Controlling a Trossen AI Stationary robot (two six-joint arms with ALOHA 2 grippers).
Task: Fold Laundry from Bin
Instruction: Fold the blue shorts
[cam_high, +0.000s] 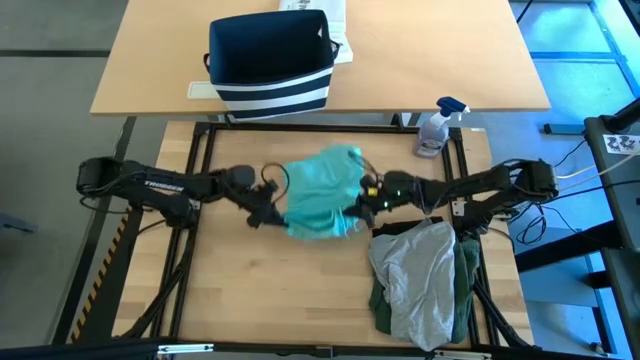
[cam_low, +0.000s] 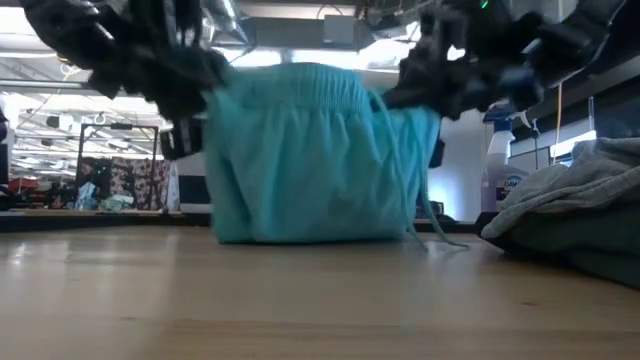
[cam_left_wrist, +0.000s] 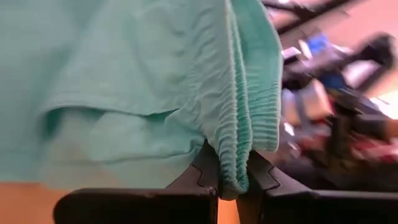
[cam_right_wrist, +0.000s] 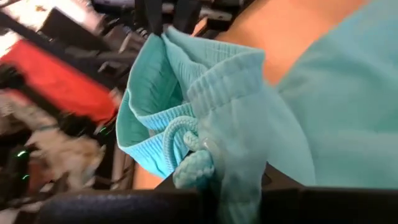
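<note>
1. Shorts (cam_high: 322, 195), teal-green, hang between our hands above the tabletop (cam_high: 270, 290), hem brushing it.
2. Our left hand (cam_left_wrist: 229, 186) and right hand (cam_right_wrist: 233, 186) each pinch the waistband.
3. We should keep it taut and lower evenly, away from the bin (cam_high: 268, 60).

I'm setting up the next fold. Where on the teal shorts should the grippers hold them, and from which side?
Probably at the elastic waistband, one end each. The left gripper and right gripper are already shut on it from opposite sides, so the teal shorts hang spread between them, hem brushing the table. The ribbed band is thick and bunches into a firm ridge; the drawstring marks its front.
</note>
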